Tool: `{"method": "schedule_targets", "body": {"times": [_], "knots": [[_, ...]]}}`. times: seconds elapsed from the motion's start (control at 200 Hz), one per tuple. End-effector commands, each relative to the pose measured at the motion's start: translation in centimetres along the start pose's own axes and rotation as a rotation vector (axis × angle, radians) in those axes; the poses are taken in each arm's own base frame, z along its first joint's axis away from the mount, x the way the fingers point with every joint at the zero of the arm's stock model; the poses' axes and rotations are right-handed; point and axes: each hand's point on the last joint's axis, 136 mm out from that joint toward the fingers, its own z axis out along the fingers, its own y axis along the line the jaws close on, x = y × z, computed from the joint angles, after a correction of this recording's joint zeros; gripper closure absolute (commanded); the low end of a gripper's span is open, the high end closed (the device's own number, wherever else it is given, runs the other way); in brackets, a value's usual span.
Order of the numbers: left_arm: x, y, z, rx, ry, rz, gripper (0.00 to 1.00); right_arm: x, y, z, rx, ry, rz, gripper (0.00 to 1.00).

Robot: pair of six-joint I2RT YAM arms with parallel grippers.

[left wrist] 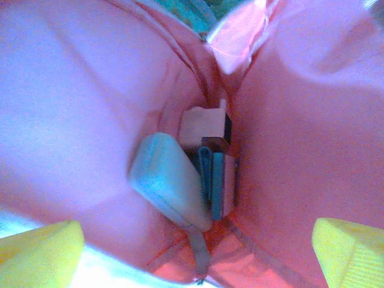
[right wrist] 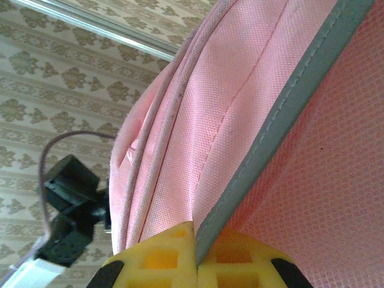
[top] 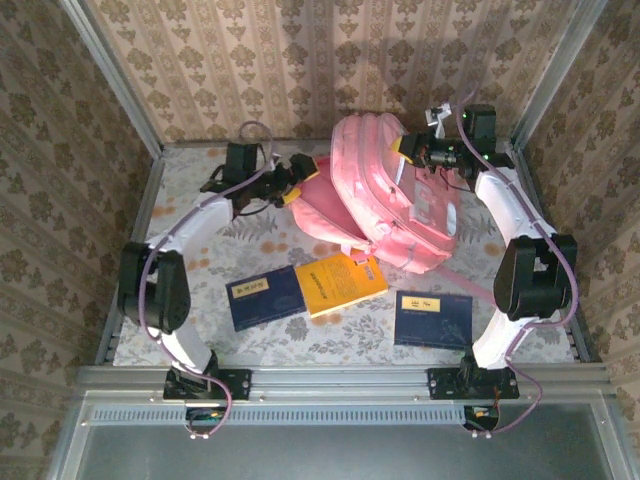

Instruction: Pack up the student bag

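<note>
Student bag (top: 390, 200) sits toward 1 o'clock on the tabletop (top: 255, 240), with its mouth gaping toward 9 o'clock. Left gripper (top: 292, 188) is at the bag's 9 o'clock side, right at that mouth, spread wide and empty. Its wrist view looks into the pink interior, where a pale blue pouch (left wrist: 168, 180) lies. Right gripper (top: 409, 149) is at the bag's 12 o'clock edge, clenched on the bag's grey trim (right wrist: 282, 114). Yellow book (top: 340, 282) lies just beside the bag at its 7 o'clock.

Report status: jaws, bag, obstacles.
Left gripper: jaws open at pink backpack mouth. Right gripper: jaws shut on its grey stripe. Yellow book, two blue books unpacked.
</note>
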Motion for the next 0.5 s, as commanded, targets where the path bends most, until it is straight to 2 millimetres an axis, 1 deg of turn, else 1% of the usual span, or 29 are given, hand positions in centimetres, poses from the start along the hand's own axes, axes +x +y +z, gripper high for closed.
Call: {"method": "schedule_targets", "body": {"times": [0.0,0.07,0.125,0.215,0.255,0.26,0.285,0.365,0.43,0.495], "knots": [[0.9,1.4,-2.6,-0.089,-0.007,0.033,0.0,-1.3,0.0,-1.3,0.106,-0.055,-0.095,1.0],[1.1,1.8,-3.9,-0.112,-0.022,0.039,0.0,-1.0,-0.9,-0.8,0.182,-0.042,-0.125,1.0],[1.7,2.0,-4.7,-0.128,-0.024,0.048,0.0,-0.7,-1.6,0.0,0.24,-0.017,-0.152,1.0],[2.9,2.2,-5.8,-0.145,-0.02,0.06,0.0,-0.5,-3.5,1.0,0.346,0.003,-0.162,1.0],[3.4,2.2,-6.4,-0.149,-0.024,0.067,0.0,-0.9,-4.4,1.3,0.402,-0.009,-0.175,1.0],[3.4,2.2,-6.5,-0.148,-0.025,0.068,0.0,-0.6,-4.9,1.3,0.428,-0.003,-0.165,1.0],[3.9,2.4,-6.8,-0.153,-0.023,0.072,0.0,-0.8,-5.6,1.2,0.48,-0.009,-0.173,1.0],[5.1,2.4,-8.1,-0.168,-0.029,0.087,0.0,-1.6,-7.5,0.8,0.636,-0.05,-0.225,1.0],[6.1,2.6,-9.2,-0.184,-0.035,0.095,0.0,-2.4,-8.6,0.2,0.745,-0.095,-0.259,1.0],[7.1,3.0,-10.2,-0.206,-0.039,0.094,0.0,-3.2,-9.4,-0.4,0.83,-0.128,-0.29,1.0]]}}
